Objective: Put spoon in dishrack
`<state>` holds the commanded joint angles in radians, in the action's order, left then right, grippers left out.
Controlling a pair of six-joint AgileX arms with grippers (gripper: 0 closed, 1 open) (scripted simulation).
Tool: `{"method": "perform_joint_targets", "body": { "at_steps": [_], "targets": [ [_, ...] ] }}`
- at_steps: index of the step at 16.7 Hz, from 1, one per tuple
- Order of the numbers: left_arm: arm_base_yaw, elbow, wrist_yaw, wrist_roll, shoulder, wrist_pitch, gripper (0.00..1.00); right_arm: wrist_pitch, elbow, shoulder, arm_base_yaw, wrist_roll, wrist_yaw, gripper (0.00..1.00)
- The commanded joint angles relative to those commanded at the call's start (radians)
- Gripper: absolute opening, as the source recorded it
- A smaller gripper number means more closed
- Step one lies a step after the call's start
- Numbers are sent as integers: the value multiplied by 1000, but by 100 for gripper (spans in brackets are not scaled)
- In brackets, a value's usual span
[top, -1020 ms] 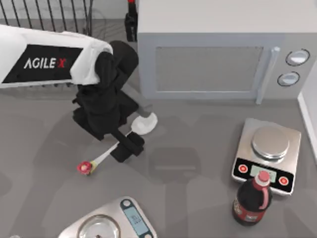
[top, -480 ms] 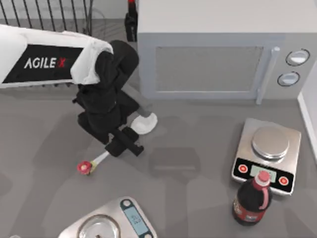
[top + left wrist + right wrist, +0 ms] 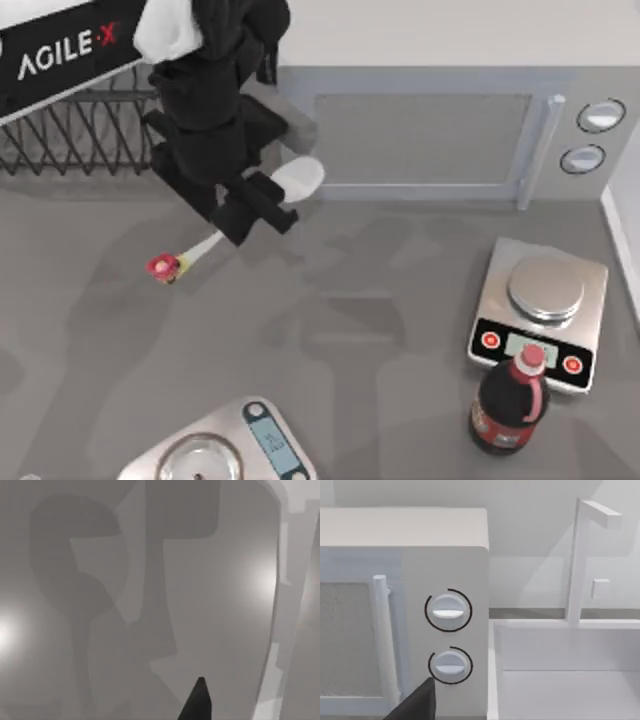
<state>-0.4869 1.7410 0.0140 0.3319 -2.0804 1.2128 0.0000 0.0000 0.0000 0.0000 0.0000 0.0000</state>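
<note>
White spoon [image 3: 262,198] held mid-handle, off the tabletop near its far-left edge | left gripper [image 3: 250,207] fingers clamped on it, carrying toward dishrack [image 3: 80,135] | right gripper fingers: cannot tell

Our left arm reaches in from the top view's upper left, its gripper [image 3: 247,206] angled down, fingers clamped together.
</note>
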Motion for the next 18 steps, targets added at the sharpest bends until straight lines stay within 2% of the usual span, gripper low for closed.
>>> {"method": "perform_joint_targets", "body": {
  "at_steps": [4,7,14,18],
  "targets": [
    [-2,236,0,-3,28,274,0,0,0,0,0,0,0,100],
    [0,332,-1,-5,52,372,0,0,0,0,0,0,0,100],
    [8,334,1,-6,66,370,0,0,0,0,0,0,0,100],
    [77,241,23,-38,194,229,0,0,0,0,0,0,0,100]
  ]
}}
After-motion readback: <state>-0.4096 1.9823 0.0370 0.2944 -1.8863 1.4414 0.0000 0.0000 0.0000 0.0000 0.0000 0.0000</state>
